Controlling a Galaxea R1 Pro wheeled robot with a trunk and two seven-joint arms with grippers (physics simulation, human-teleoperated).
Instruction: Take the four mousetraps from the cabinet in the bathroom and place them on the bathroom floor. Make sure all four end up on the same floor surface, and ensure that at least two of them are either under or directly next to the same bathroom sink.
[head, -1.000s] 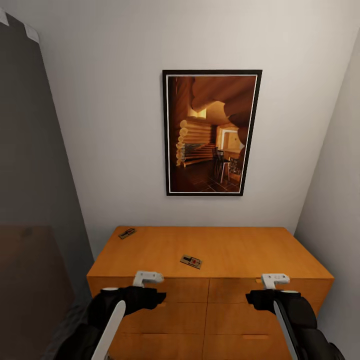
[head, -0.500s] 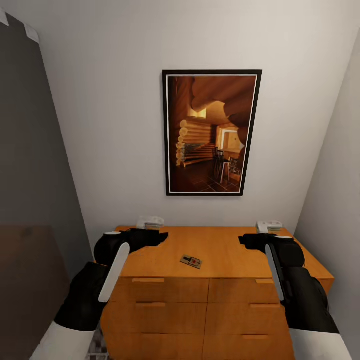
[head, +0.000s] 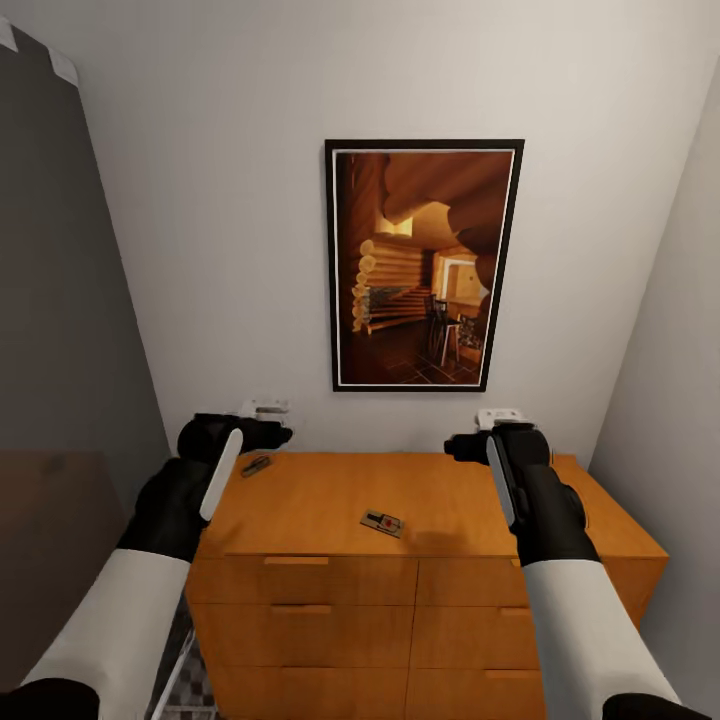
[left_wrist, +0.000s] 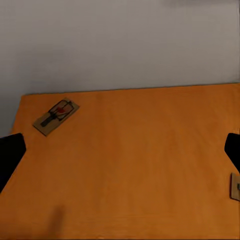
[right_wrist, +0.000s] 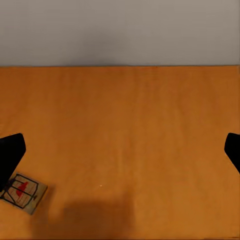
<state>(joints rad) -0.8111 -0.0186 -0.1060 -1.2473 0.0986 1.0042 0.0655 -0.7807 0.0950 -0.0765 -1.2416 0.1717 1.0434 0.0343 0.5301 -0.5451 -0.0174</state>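
Head view: both arms above the cabinet (head: 420, 500) with two mousetraps (head: 382, 523) on it; wrist views show jaws wide

The cabinet (head: 330, 500) top carries two mousetraps (head: 382, 523), well apart.

A second mousetrap (left_wrist: 235, 186) is cut off by the left wrist picture's edge. The cabinet (head: 330, 640) runs off the head picture's bottom, its lower drawers unseen.

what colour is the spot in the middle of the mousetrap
Red, on the mousetrap with its tan board; the right wrist view shows it best.
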